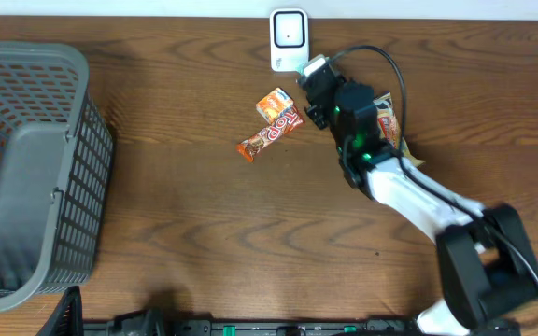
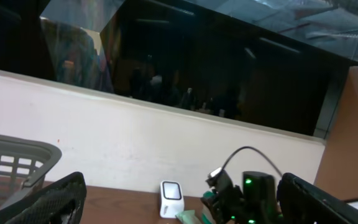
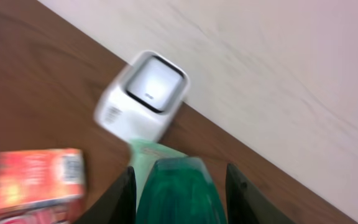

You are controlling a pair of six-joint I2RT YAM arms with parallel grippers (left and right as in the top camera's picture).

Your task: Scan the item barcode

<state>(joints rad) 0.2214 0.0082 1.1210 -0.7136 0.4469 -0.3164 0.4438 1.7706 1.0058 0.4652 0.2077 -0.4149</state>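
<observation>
Right wrist view shows the right gripper [image 3: 179, 171] clenched on a green packet [image 3: 176, 193], with another, pale green packet lying on the table just in front of the scanner [image 3: 145, 96] and below its dark window. Overhead view places this gripper just beside the scanner, on the side toward the robot. The left gripper [image 2: 182, 183] is released and empty, well apart from the scanner. No view shows where the barcode sits on the packet, and this is judged the principal hazard: if the code faces the table [image 1: 204, 233] or the fingers, no read will result. A second hazard is alignment. The held packet is up in the air rather than square to the window, so a further advance could push or tip the scanner instead of presenting the code. A third hazard is a false read. An orange box [image 1: 274, 103] and a snack bar [image 1: 271, 135] lie near the scanner, on the robot's side, and a stray code there could register in place of the held item. The packet looks soft, so it may fold or slip in the grip and hide the code. The right wrist frame is blurred, so fine detail at the scanner cannot be confirmed.
</observation>
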